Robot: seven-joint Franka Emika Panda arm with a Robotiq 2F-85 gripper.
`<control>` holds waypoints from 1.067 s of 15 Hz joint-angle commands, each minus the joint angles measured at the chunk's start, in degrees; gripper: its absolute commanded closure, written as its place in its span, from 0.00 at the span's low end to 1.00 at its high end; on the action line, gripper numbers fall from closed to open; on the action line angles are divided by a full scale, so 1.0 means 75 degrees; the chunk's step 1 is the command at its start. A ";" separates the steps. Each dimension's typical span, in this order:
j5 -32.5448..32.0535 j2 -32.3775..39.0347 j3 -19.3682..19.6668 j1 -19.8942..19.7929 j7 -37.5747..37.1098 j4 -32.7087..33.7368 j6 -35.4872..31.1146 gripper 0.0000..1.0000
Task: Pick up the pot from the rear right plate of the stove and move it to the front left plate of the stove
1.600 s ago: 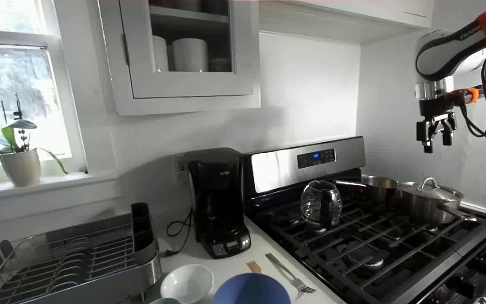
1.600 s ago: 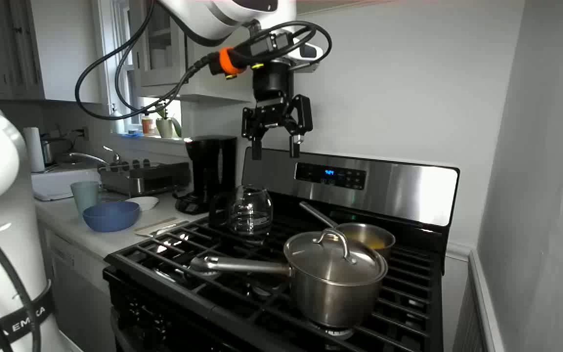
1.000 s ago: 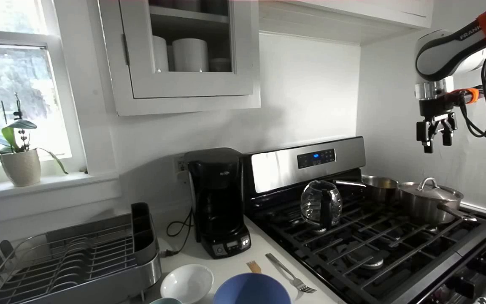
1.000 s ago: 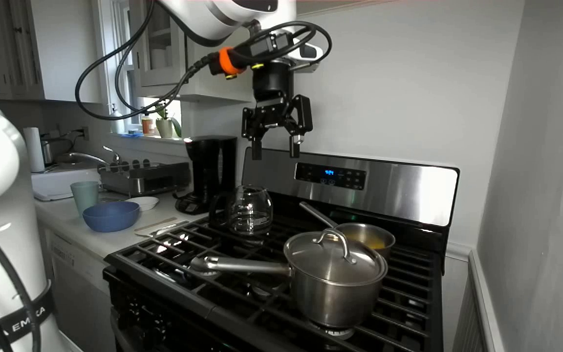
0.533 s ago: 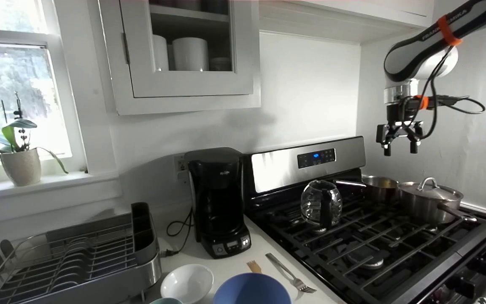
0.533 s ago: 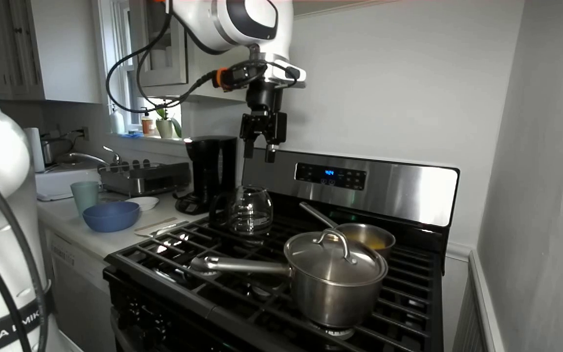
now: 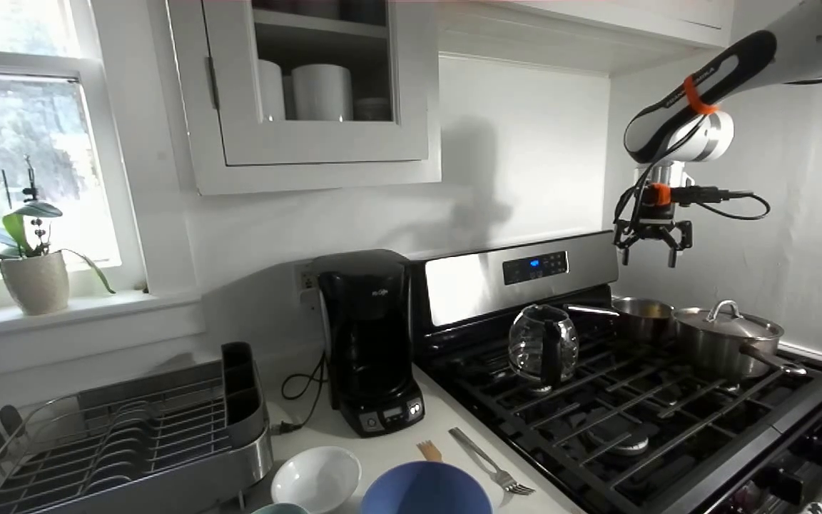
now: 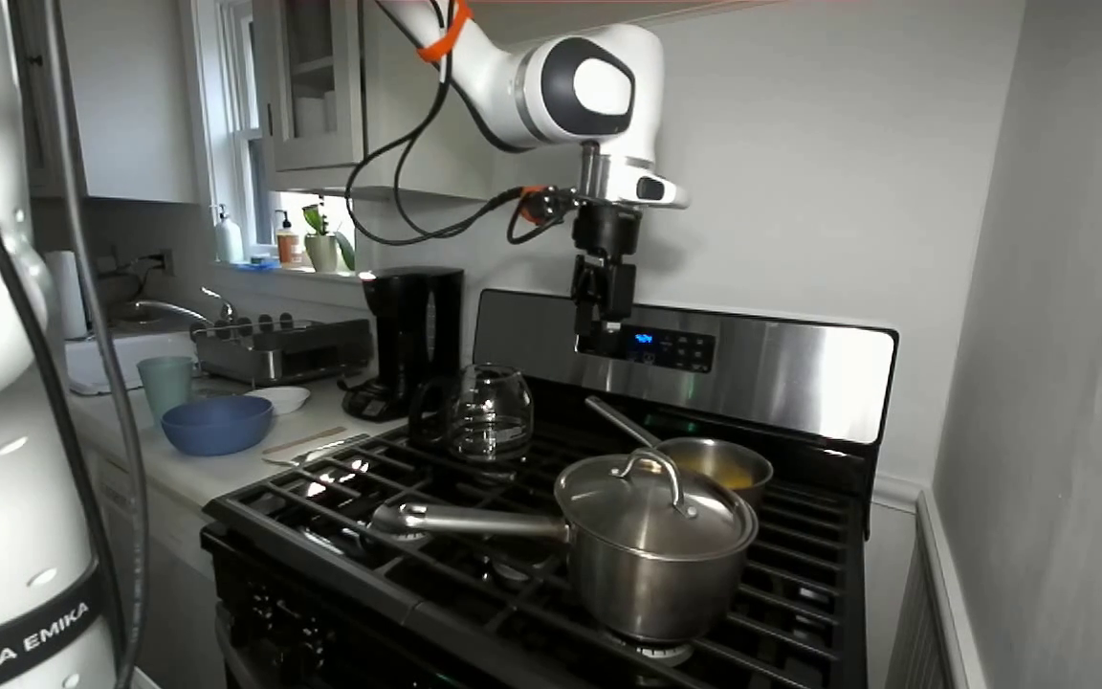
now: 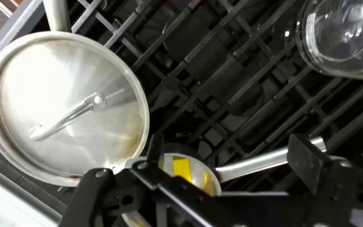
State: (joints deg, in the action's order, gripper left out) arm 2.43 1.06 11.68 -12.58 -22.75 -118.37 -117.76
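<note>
The pot [image 7: 643, 323], a small metal saucepan, stands on the rear right plate of the stove [image 7: 468, 282], in both exterior views [image 8: 752, 486]. Its long handle [image 8: 623, 421] points toward the rear left. My gripper [image 7: 648, 258] is open and empty, well above the pot and apart from it. It also shows in the other view [image 8: 599, 327]. In the wrist view my spread fingers [image 9: 228, 154] frame the pot's yellow-lit inside [image 9: 183, 170] and its handle [image 9: 254, 165]; part of the pot is hidden behind the gripper. The front left plate [image 7: 628, 444] bears nothing.
A larger lidded pot [image 8: 661, 584] stands front right, its handle reaching over the front grates. A glass carafe [image 7: 543, 350] stands rear left. A coffee maker [image 7: 368, 343] is beside the stove. A fork [image 7: 493, 464] and a blue bowl [image 8: 216, 423] lie on the counter.
The arm has moved over the rear of the stove, toward the small pot, and lower. The gripper has turned and stays open. The pots and carafe have not moved.
</note>
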 commanded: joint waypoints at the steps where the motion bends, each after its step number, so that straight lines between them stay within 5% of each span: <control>1: 0.0368 0.0725 0.0219 -0.0120 -0.0726 0.0467 -0.1072 0.00; 7: -0.0708 0.1910 0.0526 0.0221 -0.2311 0.0752 -0.3145 0.00; 8: -0.0280 0.1497 0.0426 0.0087 -0.1609 0.0437 -0.2882 0.00; 16: -0.0222 0.2113 0.0357 0.0127 -0.1637 0.0752 -0.3198 0.00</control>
State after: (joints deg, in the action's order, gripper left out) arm -1.72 15.34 14.93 -11.67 -38.42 -113.34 -141.31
